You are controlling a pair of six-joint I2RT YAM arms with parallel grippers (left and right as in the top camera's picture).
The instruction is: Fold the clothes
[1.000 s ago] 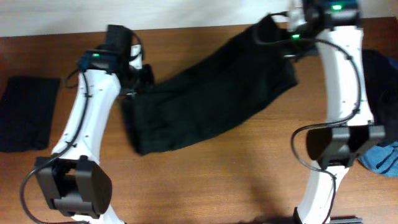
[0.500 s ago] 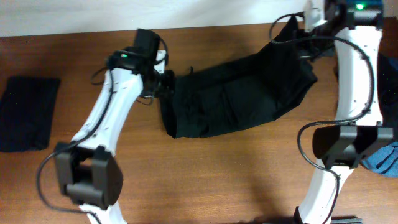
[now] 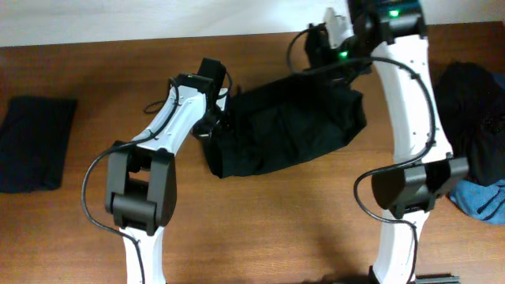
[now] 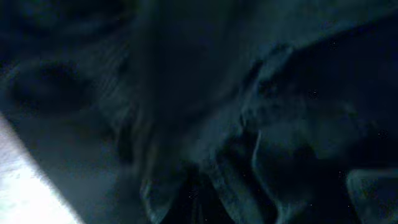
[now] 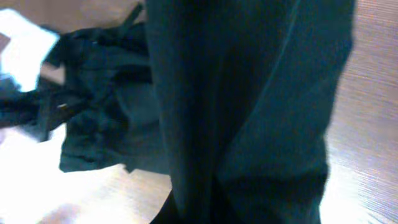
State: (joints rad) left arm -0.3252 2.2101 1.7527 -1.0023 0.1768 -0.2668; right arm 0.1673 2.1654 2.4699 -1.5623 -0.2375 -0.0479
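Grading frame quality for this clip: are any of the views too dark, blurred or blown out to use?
Overhead: evenly lit and fairly sharp, though the black garment shows little fold detail. Left wrist: very dark, bluish, smeared, the garment filling the frame. Right wrist: garment soft and too close, white blown-out patches at left, glare on the table.

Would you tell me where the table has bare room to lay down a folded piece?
Bare wood lies in front of the black trousers, between the left arm and right arm, and between the folded black garment and the left arm. The right edge is crowded by the clothes pile.
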